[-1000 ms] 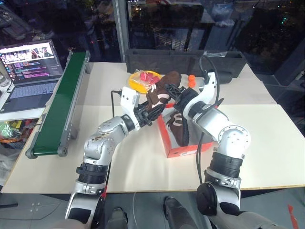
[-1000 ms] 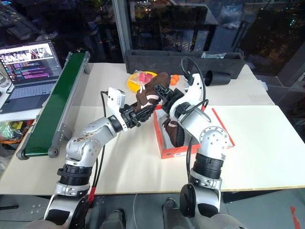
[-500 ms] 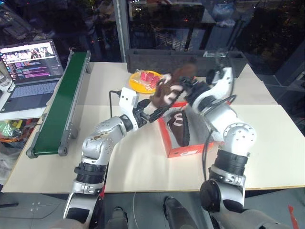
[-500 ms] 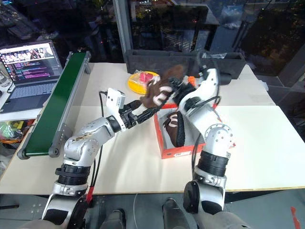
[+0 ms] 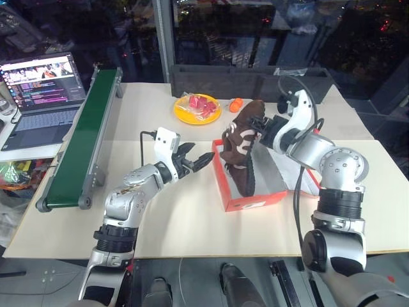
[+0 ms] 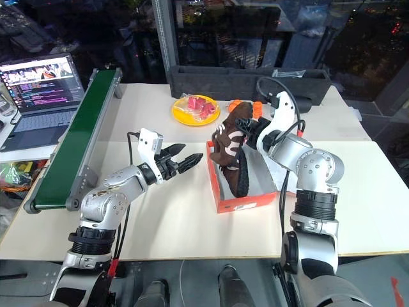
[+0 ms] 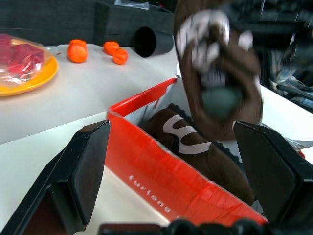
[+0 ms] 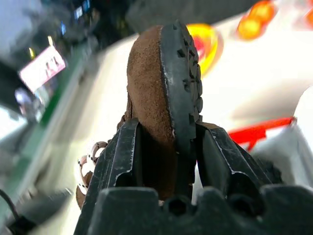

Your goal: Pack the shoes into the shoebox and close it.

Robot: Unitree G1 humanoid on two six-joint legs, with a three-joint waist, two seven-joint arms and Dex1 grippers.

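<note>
The red shoebox (image 5: 255,198) stands open on the table, its lid folded back to the right. One dark brown shoe (image 5: 244,178) with white marks lies inside it. Above the box's far left part hangs the other shoe (image 5: 240,137), tilted, with my right gripper (image 5: 263,126) shut on its toe end; the right wrist view has its sole and suede side (image 8: 161,83) clamped between the fingers. My left gripper (image 5: 198,158) is open and holds nothing, just left of the box and pointing at it. From the left wrist, the box wall (image 7: 161,181) lies between the spread fingers (image 7: 88,166).
A yellow plate (image 5: 197,107) with red pieces and small orange fruits (image 5: 236,102) sit behind the box. A long black tray (image 5: 243,80) runs along the back. A green conveyor (image 5: 80,137) and a laptop (image 5: 41,89) stand at the left.
My left gripper has opened and let go of the shoe. The right gripper has carried the shoe to the right, over the box.
</note>
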